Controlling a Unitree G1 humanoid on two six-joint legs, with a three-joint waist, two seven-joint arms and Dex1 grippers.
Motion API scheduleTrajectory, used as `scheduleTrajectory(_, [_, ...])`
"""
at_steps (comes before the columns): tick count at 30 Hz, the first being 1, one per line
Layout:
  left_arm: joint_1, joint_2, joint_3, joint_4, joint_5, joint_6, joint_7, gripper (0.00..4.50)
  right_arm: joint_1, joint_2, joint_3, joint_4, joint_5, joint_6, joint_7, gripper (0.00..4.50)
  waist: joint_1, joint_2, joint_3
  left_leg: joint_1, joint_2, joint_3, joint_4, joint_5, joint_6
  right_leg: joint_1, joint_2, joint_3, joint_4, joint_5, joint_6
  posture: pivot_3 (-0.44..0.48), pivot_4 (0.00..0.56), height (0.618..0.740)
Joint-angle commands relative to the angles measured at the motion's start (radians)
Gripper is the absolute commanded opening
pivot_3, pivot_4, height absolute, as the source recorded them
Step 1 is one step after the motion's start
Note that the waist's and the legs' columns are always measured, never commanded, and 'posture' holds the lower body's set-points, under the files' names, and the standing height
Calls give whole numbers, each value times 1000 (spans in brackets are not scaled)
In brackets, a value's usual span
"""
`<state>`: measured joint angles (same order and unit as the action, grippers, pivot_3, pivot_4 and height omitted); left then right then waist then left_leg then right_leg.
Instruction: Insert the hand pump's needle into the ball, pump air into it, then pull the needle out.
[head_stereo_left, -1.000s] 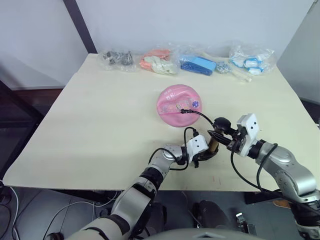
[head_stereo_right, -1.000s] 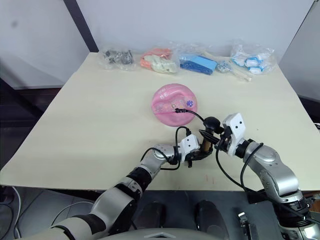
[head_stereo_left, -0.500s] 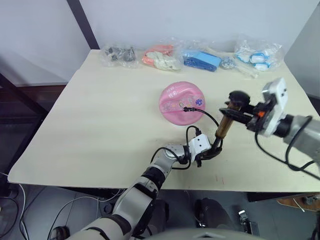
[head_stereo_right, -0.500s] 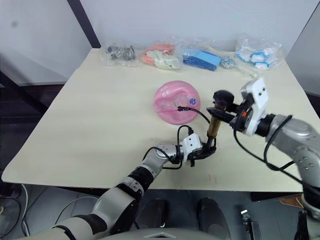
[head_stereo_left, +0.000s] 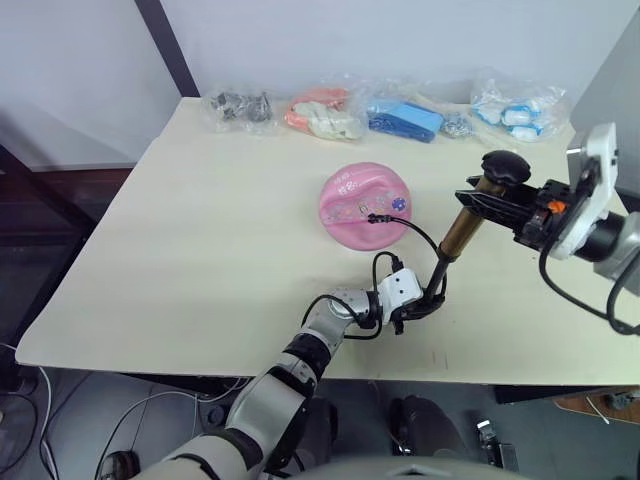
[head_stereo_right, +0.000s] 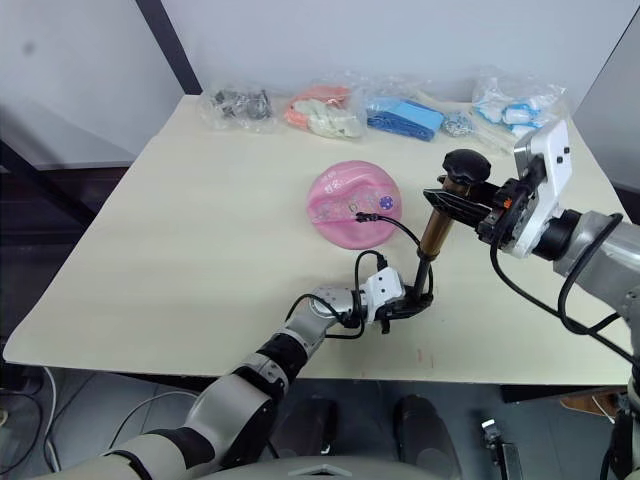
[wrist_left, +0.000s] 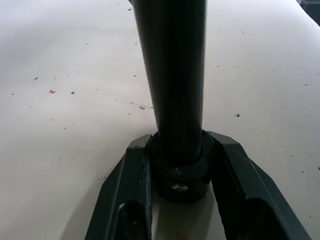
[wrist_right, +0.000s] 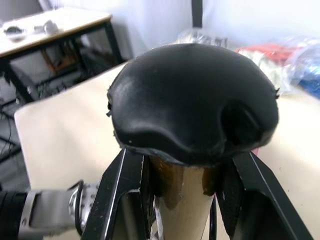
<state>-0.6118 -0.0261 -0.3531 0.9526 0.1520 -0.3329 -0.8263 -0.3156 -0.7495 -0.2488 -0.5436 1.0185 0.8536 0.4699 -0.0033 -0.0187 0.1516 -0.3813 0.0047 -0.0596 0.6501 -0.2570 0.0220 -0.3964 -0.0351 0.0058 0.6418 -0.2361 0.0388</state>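
Note:
The pink ball (head_stereo_left: 362, 205) lies mid-table with stickers on top. The thin black hose (head_stereo_left: 415, 232) arcs from the needle fitting (head_stereo_left: 372, 217), which sits at the ball's top; the needle pin itself is hidden. The hand pump (head_stereo_left: 458, 232) stands tilted and drawn out long. My left gripper (head_stereo_left: 425, 300) is shut on the pump's black base (wrist_left: 181, 165), pressed to the table. My right gripper (head_stereo_left: 490, 200) is shut just under the black T-handle (wrist_right: 192, 100), held high to the right of the ball.
Several clear plastic bags line the table's far edge: dark parts (head_stereo_left: 238, 108), orange items (head_stereo_left: 322, 115), blue items (head_stereo_left: 405, 120) and white-blue items (head_stereo_left: 515, 105). The table's front edge (head_stereo_left: 250, 365) runs just below my left gripper.
My right gripper has lifted the T-handle up and to the right, drawing the pump out. The left gripper stays on the base. The camera shifted slightly.

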Motion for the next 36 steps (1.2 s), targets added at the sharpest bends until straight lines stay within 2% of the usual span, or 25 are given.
scheduleTrajectory(1, [41, 11, -35, 46, 37, 27, -20, 1125, 90, 31, 127, 47, -150, -68, 32, 1053, -2, -4, -3, 1, 1, -1, 0, 0, 0, 1, 1, -1, 0, 0, 0, 0, 150, 740])
scheduleTrajectory(7, [46, 19, -37, 27, 34, 35, -24, 1124, 229, 141, 388, 243, -428, -261, 116, 1053, -12, -9, -16, 3, 2, -1, -1, 0, 0, 2, 2, -1, 0, 0, -1, 0, 150, 740])
scheduleTrajectory(10, [42, 11, -40, 33, 38, 38, -15, 1124, 265, 198, 441, 345, -506, -332, 142, 1053, -13, -13, -23, 5, 2, -1, -1, 0, 0, 3, 3, 0, 0, 0, -1, 0, 150, 740])
scheduleTrajectory(14, [37, 1, -42, 40, 42, 41, -7, 1124, 289, 236, 444, 378, -554, -373, 168, 1053, -13, -13, -25, 9, 3, -1, -1, 0, 0, 7, 3, 0, 0, -1, -1, 0, 150, 740])
scheduleTrajectory(17, [29, -7, -43, 51, 44, 46, -1, 1124, 256, 215, 367, 269, -516, -331, 158, 1053, -12, -12, -24, 19, 4, -1, -4, -1, 0, 16, 2, -1, 0, -4, -7, 0, 150, 740])
scheduleTrajectory(20, [24, -14, -42, 49, 45, 53, -3, 1124, 199, 176, 274, 158, -440, -258, 146, 1053, -8, -5, -20, 18, 4, -3, -4, -1, 0, 16, 1, -3, -1, -5, -7, 0, 150, 740])
scheduleTrajectory(24, [19, -22, -42, 47, 45, 59, -5, 1124, 118, 138, 163, 45, -317, -135, 117, 1053, 3, 2, -13, 10, 1, -3, -3, 0, 0, 10, 0, -4, -1, -3, -2, 0, 150, 740])
scheduleTrajectory(26, [18, -26, -42, 46, 46, 60, -4, 1124, 77, 107, 107, -3, -253, -76, 104, 1053, 8, 5, -10, -2, -1, -3, -1, 0, 0, 0, -2, -3, 0, -1, -1, 0, 150, 740])
scheduleTrajectory(28, [19, -28, -43, 45, 45, 61, -4, 1124, 47, 87, 64, -28, -201, -31, 89, 1053, 15, 8, -6, -3, -3, -2, 0, 0, 0, -2, -3, -2, 0, 1, -4, 0, 150, 740])
scheduleTrajectory(36, [26, -35, -46, 40, 45, 64, 0, 1124, -101, -61, -137, -69, 51, 112, 22, 1053, 18, 4, 1, -4, -3, -2, 1, 0, 0, -2, -4, -3, -1, -1, 0, 0, 150, 740])
